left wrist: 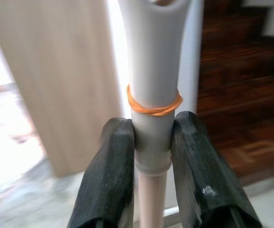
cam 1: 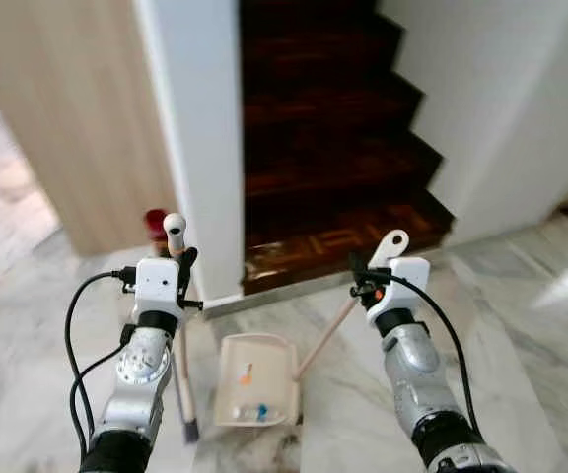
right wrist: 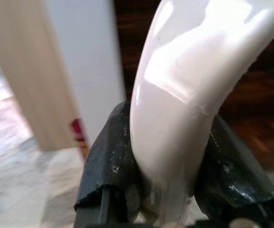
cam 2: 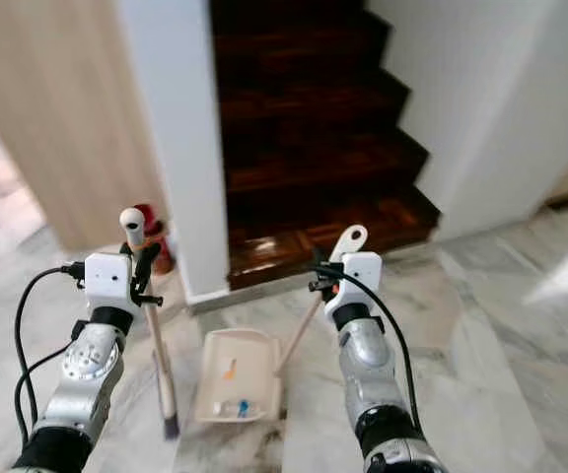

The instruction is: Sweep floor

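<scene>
Broom [cam 2: 159, 365] left of dustpan [cam 2: 237, 389] — stairs [cam 2: 314, 148] behind — debris [cam 2: 230, 370] in it.

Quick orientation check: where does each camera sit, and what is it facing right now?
Head eyes: look forward and down at the dustpan on marble before the stairs; both arms show.
Left wrist: looks along the left pincer, shut on the broom handle.
Right wrist: looks along the right pincer, shut on the dustpan handle.
All share the stairs.
</scene>
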Tool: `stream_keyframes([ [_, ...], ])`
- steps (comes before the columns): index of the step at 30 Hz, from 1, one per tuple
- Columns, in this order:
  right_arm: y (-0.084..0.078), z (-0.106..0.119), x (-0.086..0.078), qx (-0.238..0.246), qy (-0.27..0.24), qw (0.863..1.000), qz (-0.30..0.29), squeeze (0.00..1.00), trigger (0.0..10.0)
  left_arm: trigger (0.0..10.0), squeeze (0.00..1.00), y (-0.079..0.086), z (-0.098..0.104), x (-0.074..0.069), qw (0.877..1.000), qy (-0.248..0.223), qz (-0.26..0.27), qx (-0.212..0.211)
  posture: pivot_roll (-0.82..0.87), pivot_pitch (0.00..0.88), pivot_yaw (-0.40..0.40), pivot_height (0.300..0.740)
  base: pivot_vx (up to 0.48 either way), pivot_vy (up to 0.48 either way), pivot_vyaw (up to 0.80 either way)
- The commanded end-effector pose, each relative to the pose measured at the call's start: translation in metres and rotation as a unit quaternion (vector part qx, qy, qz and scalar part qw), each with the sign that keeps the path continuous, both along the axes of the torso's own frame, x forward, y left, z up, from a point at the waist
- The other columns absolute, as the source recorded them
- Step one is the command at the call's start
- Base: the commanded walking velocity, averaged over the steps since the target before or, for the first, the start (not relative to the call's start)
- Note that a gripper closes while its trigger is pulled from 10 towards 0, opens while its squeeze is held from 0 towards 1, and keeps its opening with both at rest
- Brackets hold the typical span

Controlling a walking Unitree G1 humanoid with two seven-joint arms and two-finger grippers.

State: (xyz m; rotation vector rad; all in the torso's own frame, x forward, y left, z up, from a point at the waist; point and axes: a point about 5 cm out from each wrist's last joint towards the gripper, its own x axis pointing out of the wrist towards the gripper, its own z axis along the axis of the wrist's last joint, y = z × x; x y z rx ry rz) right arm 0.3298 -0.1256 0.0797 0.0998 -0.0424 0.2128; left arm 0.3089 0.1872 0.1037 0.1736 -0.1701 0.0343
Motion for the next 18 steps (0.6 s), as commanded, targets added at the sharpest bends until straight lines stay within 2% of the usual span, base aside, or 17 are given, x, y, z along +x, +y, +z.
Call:
stream_keyframes([
  [1, -0.0043, 0.0119, 0.0046, 0.014, -0.026, 1.000, -0.010, 0.00, 10.0, 10.0, 0.00, -0.0101, 0.0096, 0.0030, 1.000, -0.025, -0.016, -0.001, 0.05, 0.000, -0.058, 0.740, 0.000, 0.000, 0.80],
  [11, -0.0042, 0.0113, 0.0044, 0.014, -0.025, 1.000, -0.010, 0.00, 10.0, 10.0, 0.00, -0.0108, 0.0091, 0.0031, 1.000, -0.022, -0.019, -0.002, 0.05, 0.000, -0.058, 0.740, 0.000, 0.000, 0.80],
  [18, -0.0056, 0.0093, 0.0047, 0.016, -0.016, 1.000, -0.015, 0.00, 10.0, 10.0, 0.00, -0.0119, 0.0079, 0.0034, 1.000, -0.019, -0.019, -0.003, 0.05, 0.000, -0.061, 0.740, 0.000, 0.000, 0.06],
])
